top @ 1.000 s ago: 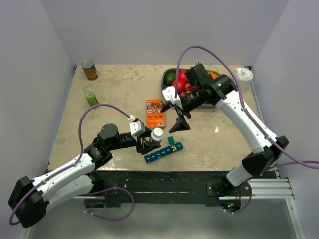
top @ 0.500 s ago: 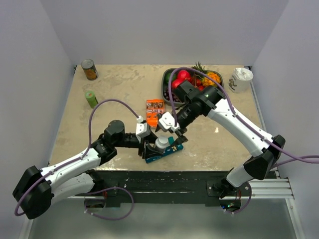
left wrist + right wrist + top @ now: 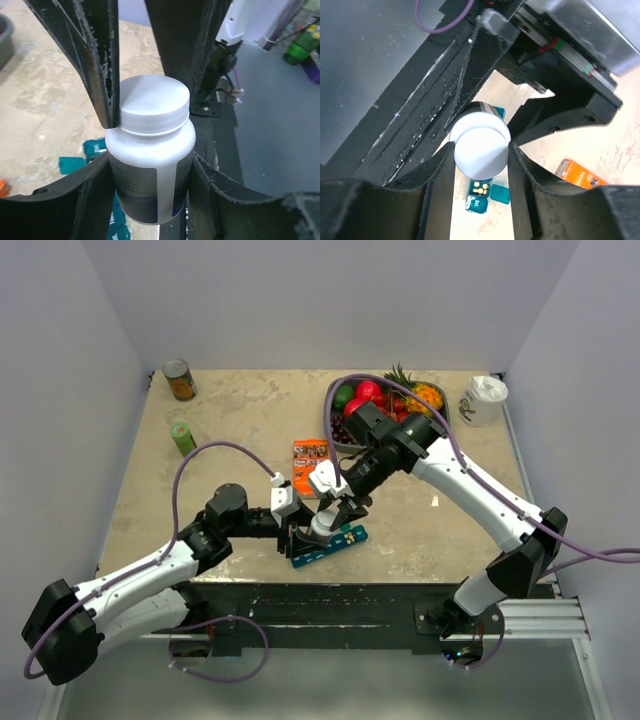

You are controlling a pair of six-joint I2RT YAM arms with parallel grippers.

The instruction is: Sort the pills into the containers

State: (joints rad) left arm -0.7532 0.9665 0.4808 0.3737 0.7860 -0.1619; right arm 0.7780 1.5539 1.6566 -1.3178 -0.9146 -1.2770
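We judge the white bottle (image 3: 150, 150) light and slick, so our left gripper (image 3: 150, 182) clamps its body above the teal containers (image 3: 352, 535), where tiny pills (image 3: 480, 187) lie in one open cell, while our right gripper (image 3: 481, 160) pinches the cap (image 3: 155, 102), the sensible hold for twisting.

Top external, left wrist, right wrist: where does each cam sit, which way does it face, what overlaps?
Top external: above, behind the bases, looking down on the table; both arms show whole.
Left wrist: wrist-mounted, looks along its own fingers at the white bottle side.
Right wrist: wrist-mounted, looks down between its own fingers onto the bottle's cap, teal organiser below.
Shared: all three show the bottle; both wrist views show the organiser.
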